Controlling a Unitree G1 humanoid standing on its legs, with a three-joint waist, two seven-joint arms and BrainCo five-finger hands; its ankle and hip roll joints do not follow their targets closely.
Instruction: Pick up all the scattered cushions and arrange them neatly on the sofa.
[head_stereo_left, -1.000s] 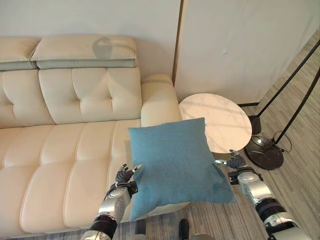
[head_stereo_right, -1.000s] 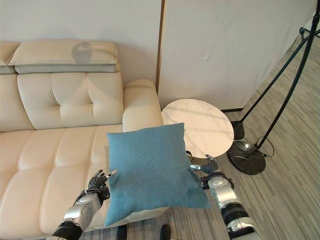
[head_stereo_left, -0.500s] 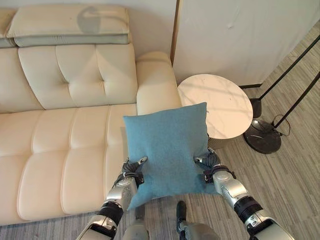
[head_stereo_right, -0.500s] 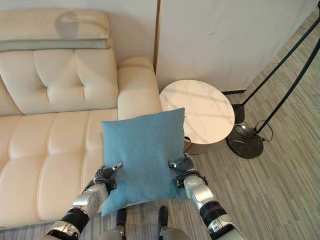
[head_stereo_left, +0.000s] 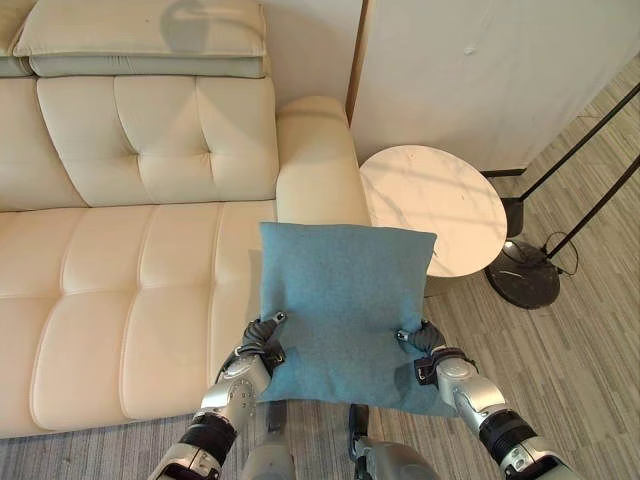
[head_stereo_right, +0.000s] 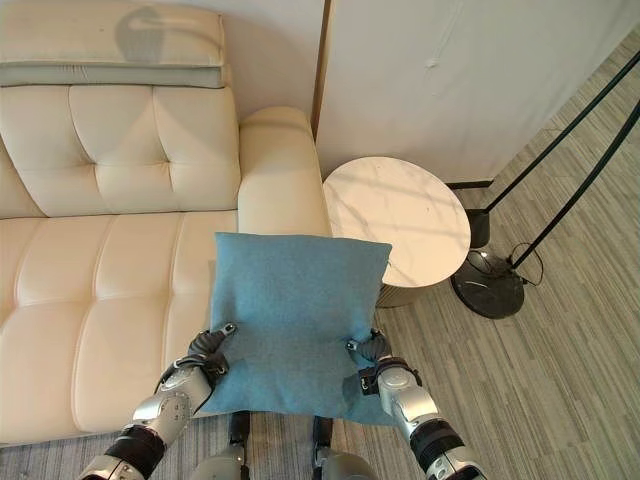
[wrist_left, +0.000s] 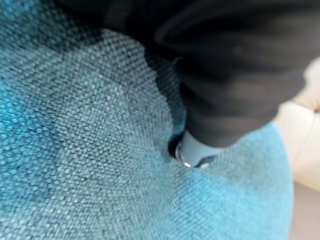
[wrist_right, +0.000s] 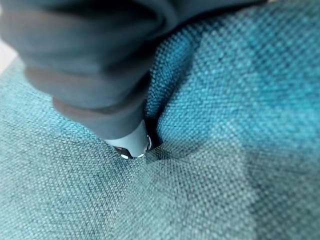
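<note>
Two robot hands, left robot hand (head_stereo_left: 262, 343) and right robot hand (head_stereo_left: 424, 345), pinching blue cushion (head_stereo_left: 345, 310) by its left and right sides; cushion now squarer, shifted from round side table (head_stereo_left: 434, 205) toward sofa (head_stereo_left: 120, 280) front edge near the armrest; release onto the seat pending.

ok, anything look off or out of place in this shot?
Nothing damaged or spilled. The blue cushion is not on the sofa yet: the left hand and right hand hold it by its left and right sides, in front of the seat's right end, near the round side table.
</note>
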